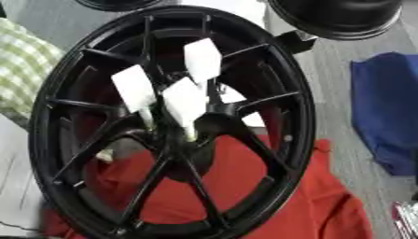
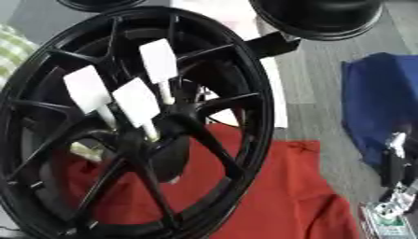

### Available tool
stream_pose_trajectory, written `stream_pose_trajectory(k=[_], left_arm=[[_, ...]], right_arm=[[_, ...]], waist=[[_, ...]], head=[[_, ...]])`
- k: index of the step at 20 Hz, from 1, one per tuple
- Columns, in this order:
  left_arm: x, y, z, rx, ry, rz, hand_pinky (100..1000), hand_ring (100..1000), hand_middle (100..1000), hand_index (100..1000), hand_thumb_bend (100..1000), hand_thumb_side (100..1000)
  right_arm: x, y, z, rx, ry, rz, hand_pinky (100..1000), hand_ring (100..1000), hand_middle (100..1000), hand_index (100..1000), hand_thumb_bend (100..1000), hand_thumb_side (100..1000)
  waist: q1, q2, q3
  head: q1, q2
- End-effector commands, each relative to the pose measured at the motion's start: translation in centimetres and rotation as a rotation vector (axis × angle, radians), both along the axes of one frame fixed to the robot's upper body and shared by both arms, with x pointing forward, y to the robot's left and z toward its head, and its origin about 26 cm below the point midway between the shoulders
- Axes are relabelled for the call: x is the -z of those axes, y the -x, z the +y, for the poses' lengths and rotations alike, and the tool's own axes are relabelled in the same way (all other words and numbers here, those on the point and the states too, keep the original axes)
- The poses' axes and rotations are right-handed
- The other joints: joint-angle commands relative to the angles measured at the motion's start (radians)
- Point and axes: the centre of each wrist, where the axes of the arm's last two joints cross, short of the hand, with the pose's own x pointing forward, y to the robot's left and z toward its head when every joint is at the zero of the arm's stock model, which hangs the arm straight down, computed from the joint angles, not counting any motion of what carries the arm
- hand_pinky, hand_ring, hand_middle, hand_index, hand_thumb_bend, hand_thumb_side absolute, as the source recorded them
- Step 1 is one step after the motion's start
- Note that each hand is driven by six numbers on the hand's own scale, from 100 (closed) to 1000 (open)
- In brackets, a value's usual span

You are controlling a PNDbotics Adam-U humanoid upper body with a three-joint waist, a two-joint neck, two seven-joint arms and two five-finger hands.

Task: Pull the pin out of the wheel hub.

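A black multi-spoke wheel (image 1: 49,116) stands tilted on a red cloth (image 1: 245,196) and fills most of both views. Three pins with white cube-shaped heads stick out of its hub (image 1: 192,144): one on the left (image 1: 133,88), one at the top (image 1: 202,59) and one in the middle (image 1: 184,100). Their thin pale stems run down into the hub. My right hand (image 2: 394,163) shows at the right edge of both views, fingers upright and straight, well away from the wheel and holding nothing. My left hand shows in no view.
A second black wheel (image 2: 326,18) lies at the top right and part of another at the top edge (image 1: 122,3). A blue cloth (image 1: 388,112) lies on the grey floor to the right, a green checked cloth (image 1: 20,70) to the left. A small cream piece (image 1: 104,156) sits behind the lower-left spokes.
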Motion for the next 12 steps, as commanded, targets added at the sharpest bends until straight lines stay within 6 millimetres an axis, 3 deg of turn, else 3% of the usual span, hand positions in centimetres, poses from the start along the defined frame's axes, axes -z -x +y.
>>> stream_pose_trajectory(k=[1, 2, 4, 8, 12], left_arm=[[-1.8, 0.8, 1.5, -0.053, 0.025, -0.077, 741, 724, 737, 825, 160, 1000], [-2.1, 0.9, 1.6, -0.067, 0.049, -0.096, 713, 690, 695, 788, 111, 1000], [-2.5, 1.1, 1.7, -0.088, 0.093, -0.133, 670, 633, 631, 742, 100, 1000], [-3.4, 1.7, 1.5, -0.137, 0.161, -0.206, 618, 562, 552, 681, 100, 832], [-4.1, 2.3, 0.3, -0.105, 0.232, -0.298, 583, 517, 504, 642, 100, 805]], right_arm=[[-0.8, -0.1, -0.7, 0.003, 0.021, -0.022, 544, 691, 626, 750, 344, 586], [-0.8, -0.1, -0.7, 0.002, 0.02, -0.023, 544, 691, 626, 750, 344, 586], [-0.8, -0.2, -0.7, 0.002, 0.019, -0.023, 544, 690, 625, 750, 343, 586], [-0.7, -0.3, -0.7, 0.001, 0.018, -0.022, 544, 690, 625, 749, 343, 586], [-0.7, -0.3, -0.6, 0.0, 0.017, -0.02, 543, 689, 625, 749, 341, 586]], waist=[[0.005, -0.034, 0.0], [0.005, -0.035, -0.001], [0.006, -0.036, -0.002], [0.007, -0.037, -0.004], [0.006, -0.037, -0.005]], head=[[-0.005, -0.004], [-0.005, -0.004], [-0.006, -0.004], [-0.006, -0.003], [-0.008, -0.003]])
